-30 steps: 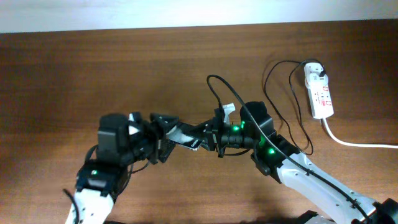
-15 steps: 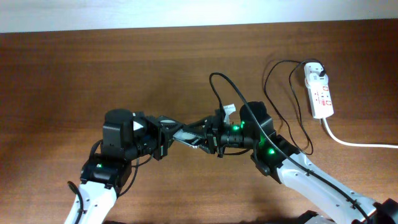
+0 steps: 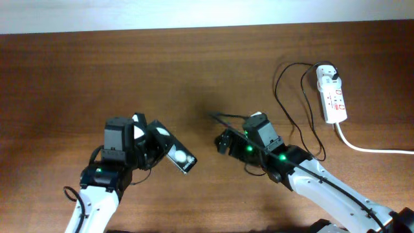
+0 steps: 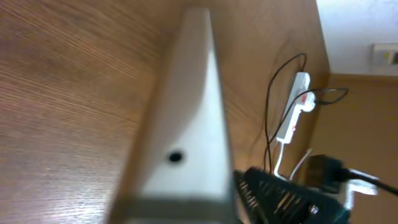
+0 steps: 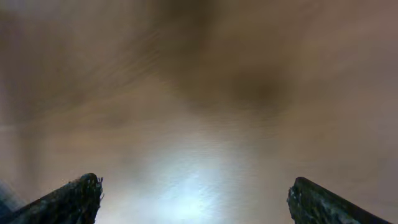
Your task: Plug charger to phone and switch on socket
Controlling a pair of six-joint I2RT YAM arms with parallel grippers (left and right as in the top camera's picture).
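The phone (image 3: 180, 157), a black slab with two white spots, is tilted in my left gripper (image 3: 163, 147), which is shut on it at lower left. The left wrist view shows its pale edge (image 4: 189, 124) end-on, with a small dark hole. My right gripper (image 3: 222, 142) hangs open a short way right of the phone, touching nothing. In the right wrist view the same gripper (image 5: 202, 200) has its fingertips (image 5: 78, 198) wide apart over blurred wood. The charger cable (image 3: 284, 97) lies looped on the table beside the socket, with its plug (image 3: 330, 73) in the socket (image 3: 333, 98).
The socket's thick white cord (image 3: 369, 149) trails off the right edge. The wooden table (image 3: 97, 71) ends at a pale wall along the top. The left wrist view shows the socket (image 4: 292, 115) far off and a black ridged part (image 4: 280, 198) by the phone.
My right gripper opened, let go of the phone and drew back to the right. My left gripper shut on the phone and carried it down and left. The cable loop on my right arm dropped lower.
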